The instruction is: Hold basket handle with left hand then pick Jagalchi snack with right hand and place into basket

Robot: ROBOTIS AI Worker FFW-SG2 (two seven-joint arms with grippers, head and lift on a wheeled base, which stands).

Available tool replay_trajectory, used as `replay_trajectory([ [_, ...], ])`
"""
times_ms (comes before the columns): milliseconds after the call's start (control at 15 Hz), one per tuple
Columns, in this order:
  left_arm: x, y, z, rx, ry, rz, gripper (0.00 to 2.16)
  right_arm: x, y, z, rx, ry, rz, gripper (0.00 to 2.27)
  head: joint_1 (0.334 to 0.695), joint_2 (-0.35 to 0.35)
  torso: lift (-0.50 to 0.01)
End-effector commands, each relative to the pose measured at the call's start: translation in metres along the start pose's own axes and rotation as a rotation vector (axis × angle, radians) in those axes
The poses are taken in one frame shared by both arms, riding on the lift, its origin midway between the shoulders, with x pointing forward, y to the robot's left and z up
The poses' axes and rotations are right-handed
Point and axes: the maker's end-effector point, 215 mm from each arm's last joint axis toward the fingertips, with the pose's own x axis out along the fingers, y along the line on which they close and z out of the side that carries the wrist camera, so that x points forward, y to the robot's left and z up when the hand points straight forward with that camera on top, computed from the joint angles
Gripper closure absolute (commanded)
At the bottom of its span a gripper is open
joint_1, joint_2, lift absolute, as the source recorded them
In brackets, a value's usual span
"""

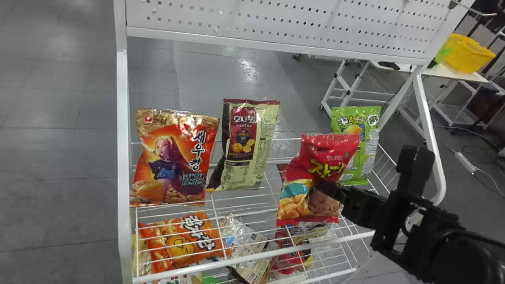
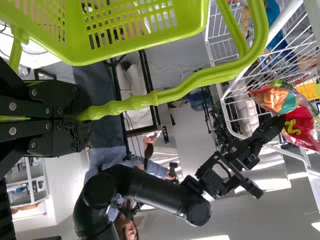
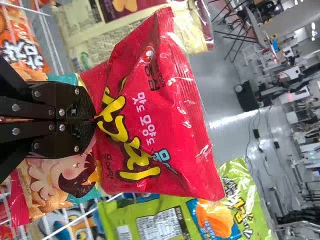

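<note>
Jagalchi snack (image 1: 331,148) is in the right gripper, over the wire rack. Starting on the left, the left gripper (image 2: 82,118) is closed on the handle (image 2: 180,92) of the green basket (image 2: 130,55). On the rack (image 1: 197,268), a big orange bag (image 1: 179,148) stands at the left, with a smaller orange bag (image 1: 183,240) lying lower down. Next comes a maroon-and-cream bag (image 1: 246,161), standing with a slight lean. Right of it, the snack hangs nearly upright, its top tipped a little to the right, the right gripper (image 1: 321,187) pinching it near the middle. A green bag (image 1: 361,138) stands behind, partly covered by it. Farther right, a yellow basket (image 1: 467,55) sits on a table (image 1: 438,71).
</note>
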Motion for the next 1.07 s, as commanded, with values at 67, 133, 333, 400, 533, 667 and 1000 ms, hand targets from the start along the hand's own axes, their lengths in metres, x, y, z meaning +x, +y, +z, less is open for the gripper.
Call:
replay_trajectory([
  [67,0.0,-0.002,0.0,0.001,0.0,-0.01,2.15,-0.028,0.009,-0.02,0.009,0.065,0.018,2.22,0.695,-0.35,-0.008],
  [133,0.0,-0.003,0.0,0.001,0.0,-0.012,2.15,-0.035,0.014,-0.028,0.015,0.091,0.029,2.22,0.695,-0.35,-0.008],
  [333,0.0,-0.004,0.0,0.001,-0.001,-0.015,2.15,-0.055,0.026,-0.037,0.022,0.127,0.063,2.22,0.695,-0.35,-0.008],
  [400,0.0,-0.004,0.0,0.001,-0.001,-0.015,2.15,-0.06,0.03,-0.03,0.008,0.11,0.067,2.22,0.695,-0.35,-0.008],
  [533,0.0,-0.004,0.0,0.001,-0.001,-0.015,2.15,-0.071,0.036,-0.017,-0.021,0.072,0.07,2.22,0.695,-0.35,-0.008],
  [667,-0.001,-0.003,0.001,0.009,-0.001,-0.014,2.15,-0.08,0.043,-0.007,-0.045,0.045,0.077,2.22,0.695,-0.35,-0.008],
  [1000,-0.001,-0.004,0.002,0.014,-0.001,-0.016,2.15,-0.088,0.065,-0.012,-0.059,0.052,0.153,2.22,0.695,-0.35,-0.008],
])
